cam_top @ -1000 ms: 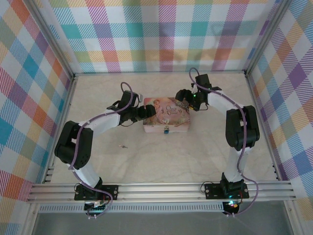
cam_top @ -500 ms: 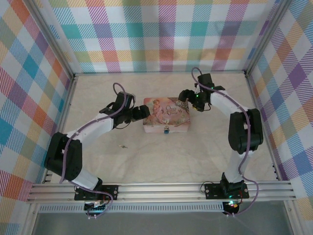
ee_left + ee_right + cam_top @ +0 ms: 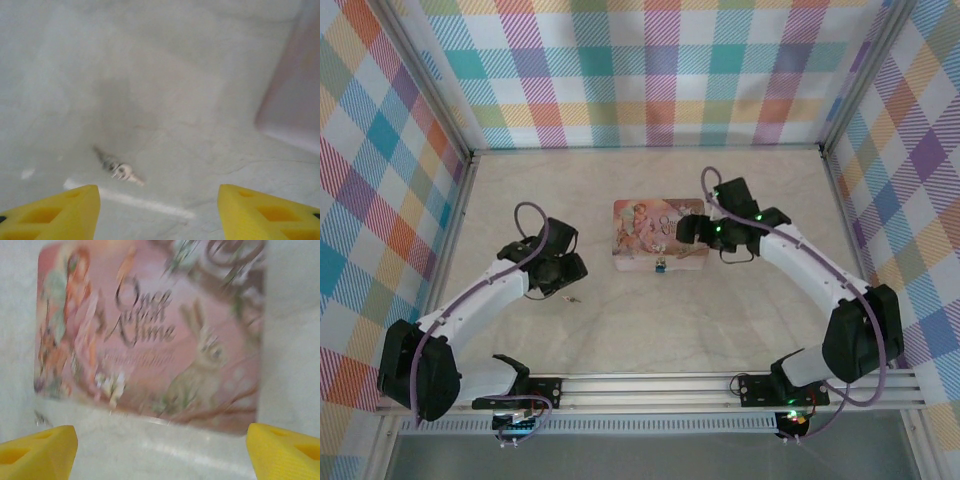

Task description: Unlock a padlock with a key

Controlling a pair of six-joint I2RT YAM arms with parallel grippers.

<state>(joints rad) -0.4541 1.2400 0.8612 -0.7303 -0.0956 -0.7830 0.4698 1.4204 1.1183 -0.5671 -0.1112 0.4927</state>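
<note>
Left gripper (image 3: 157,212), jaws spread wide and empty, hovers above the key (image 3: 119,170). The key lies flat on the table (image 3: 740,320), left of centre and towards the near edge, well apart from the tin (image 3: 655,228). The padlock (image 3: 661,266) hangs at the middle of the tin's near side, close to the table's centre. Right gripper (image 3: 690,228), jaws likewise wide apart and holding nothing, sits over the right end of the tin's lid.

Step in hand, as judged: picking up the key. In the left wrist view the key lies nearer the left finger (image 3: 55,212) than the right and runs oblique to the line between them. A good grasp therefore calls for a small sideways correction, plus a wrist turn so the pads close across the broad head. The key is thin and flat, so the fingertips should nearly graze the table before closing. Closing too high would probably skid it away. Gripping the head alone leaves the blade free for the keyhole, while the right gripper is well placed to steady the tin
</note>
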